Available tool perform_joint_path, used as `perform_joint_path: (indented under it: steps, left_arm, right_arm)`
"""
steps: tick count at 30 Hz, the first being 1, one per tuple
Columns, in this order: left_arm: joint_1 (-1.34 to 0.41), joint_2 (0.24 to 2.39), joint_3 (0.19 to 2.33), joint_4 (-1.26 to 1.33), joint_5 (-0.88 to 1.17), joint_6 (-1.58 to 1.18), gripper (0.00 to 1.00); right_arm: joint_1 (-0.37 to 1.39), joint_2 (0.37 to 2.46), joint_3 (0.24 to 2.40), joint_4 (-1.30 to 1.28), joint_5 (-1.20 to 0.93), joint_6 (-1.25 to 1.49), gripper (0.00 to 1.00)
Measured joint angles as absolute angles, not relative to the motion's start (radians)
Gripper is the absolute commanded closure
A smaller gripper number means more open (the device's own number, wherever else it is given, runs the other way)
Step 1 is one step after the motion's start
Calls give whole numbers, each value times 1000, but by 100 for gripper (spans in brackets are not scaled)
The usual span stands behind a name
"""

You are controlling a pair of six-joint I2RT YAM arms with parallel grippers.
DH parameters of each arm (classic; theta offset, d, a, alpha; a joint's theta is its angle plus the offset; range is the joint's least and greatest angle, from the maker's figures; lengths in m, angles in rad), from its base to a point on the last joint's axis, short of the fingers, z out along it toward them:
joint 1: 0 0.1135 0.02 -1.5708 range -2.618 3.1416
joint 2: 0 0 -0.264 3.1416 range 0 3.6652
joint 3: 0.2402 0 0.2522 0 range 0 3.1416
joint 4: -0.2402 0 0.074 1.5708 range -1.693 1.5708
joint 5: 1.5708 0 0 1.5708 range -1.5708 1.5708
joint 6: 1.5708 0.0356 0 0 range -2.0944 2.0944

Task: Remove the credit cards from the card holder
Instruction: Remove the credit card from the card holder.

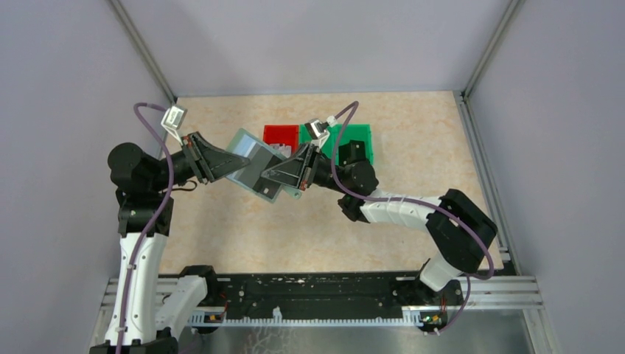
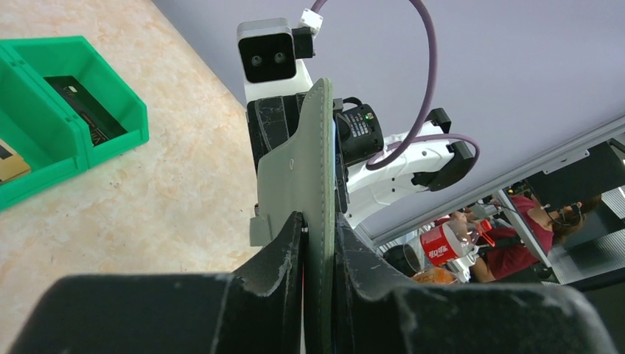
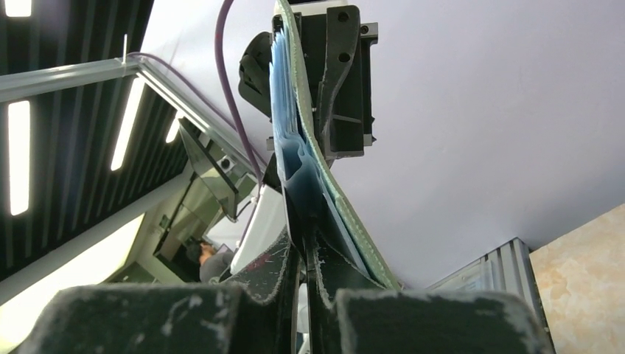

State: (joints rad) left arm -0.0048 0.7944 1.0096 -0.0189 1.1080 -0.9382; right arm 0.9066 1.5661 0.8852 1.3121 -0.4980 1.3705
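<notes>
The card holder (image 1: 248, 145) hangs open above the table between both arms, its pale blue inside facing up. My left gripper (image 1: 224, 165) is shut on its left edge. In the left wrist view the grey-green holder (image 2: 304, 169) stands edge-on between the fingers of that gripper (image 2: 318, 234). My right gripper (image 1: 274, 177) is shut on a dark grey credit card (image 1: 256, 175) that lies in the holder's pocket. From the right wrist, the thin dark card (image 3: 296, 217) runs into the closed right gripper (image 3: 302, 249), with the blue pockets (image 3: 289, 140) above it.
A red bin (image 1: 281, 135) and a green bin (image 1: 362, 141) stand side by side behind the holder. The green bin (image 2: 70, 110) holds a dark flat item. Grey walls close in the table on the left, right and back.
</notes>
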Motion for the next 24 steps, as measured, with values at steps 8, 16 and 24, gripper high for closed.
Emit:
perform_joint_path:
  steps: [8,16,24]
  left_arm:
    - [-5,806,1019,-32,1110,-922,94]
    - [-5,809,1065,-50,1104,-874,95]
    - [-5,815,1076,-93,1100,-802,94]
  right_arm:
    - [891,1510,798,1316,-494,1352,100]
    - [788,1292,572,1203,-530,1313,100]
    - [499,1059,730,489,-635,1028,100]
